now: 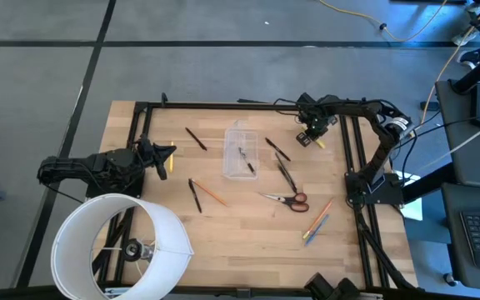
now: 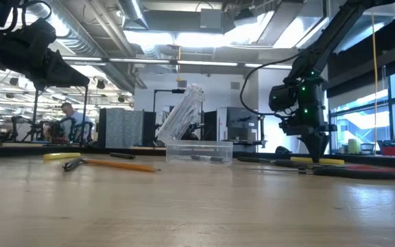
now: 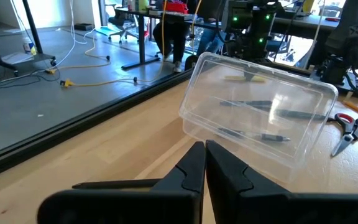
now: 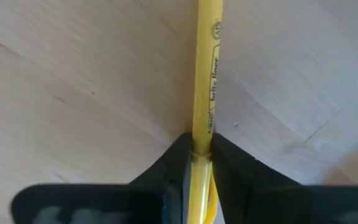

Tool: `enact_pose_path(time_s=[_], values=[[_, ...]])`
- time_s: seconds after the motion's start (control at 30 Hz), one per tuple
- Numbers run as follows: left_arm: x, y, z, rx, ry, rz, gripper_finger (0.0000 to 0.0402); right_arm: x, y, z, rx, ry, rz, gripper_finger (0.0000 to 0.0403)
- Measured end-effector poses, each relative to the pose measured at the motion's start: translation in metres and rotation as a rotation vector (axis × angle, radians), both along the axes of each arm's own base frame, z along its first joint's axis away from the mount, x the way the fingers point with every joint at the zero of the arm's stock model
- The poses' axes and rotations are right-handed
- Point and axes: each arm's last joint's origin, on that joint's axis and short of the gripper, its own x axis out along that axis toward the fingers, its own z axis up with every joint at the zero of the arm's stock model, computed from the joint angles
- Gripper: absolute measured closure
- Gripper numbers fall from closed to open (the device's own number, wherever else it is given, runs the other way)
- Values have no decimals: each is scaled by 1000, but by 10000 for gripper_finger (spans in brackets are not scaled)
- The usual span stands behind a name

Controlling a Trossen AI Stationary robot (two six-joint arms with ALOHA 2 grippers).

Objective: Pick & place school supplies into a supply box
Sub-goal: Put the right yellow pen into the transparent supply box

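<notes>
right wrist view: right fingers (image 4: pixel 201 163) clamp yellow pen (image 4: pixel 205 74); left fingers (image 3: pixel 204 163) together.

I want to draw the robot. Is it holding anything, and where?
The right end effector pinches a thin yellow highlighter pen around its barrel. The left end effector holds nothing.

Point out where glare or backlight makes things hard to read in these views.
Low view: bright ceiling lights and windows leave the right gripper dark against them. Left wrist view: reflections streak the supply box lid. Right wrist view: even light, the yellow highlighter print shows.
</notes>
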Motion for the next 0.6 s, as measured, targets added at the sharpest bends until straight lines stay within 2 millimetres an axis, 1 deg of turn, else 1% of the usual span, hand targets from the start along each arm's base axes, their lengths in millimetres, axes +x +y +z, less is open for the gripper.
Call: enact_pose_path(time_s=[0.13,0.23,0.3,0.4,0.5,0.6], values=[[0,0,0,0,0,0,393,0,0,0,-5,9,2,361],[0,0,0,1,0,0,395,-1,0,0,-14,24,6,360],[0,0,0,0,0,0,395,-1,1,2,-16,23,7,351],[0,0,0,1,0,0,394,-1,2,8,-39,8,11,345],[0,0,0,1,0,0,393,0,7,16,-39,-26,22,352],[0,0,0,1,0,-1,395,3,11,27,-22,-116,32,360]])
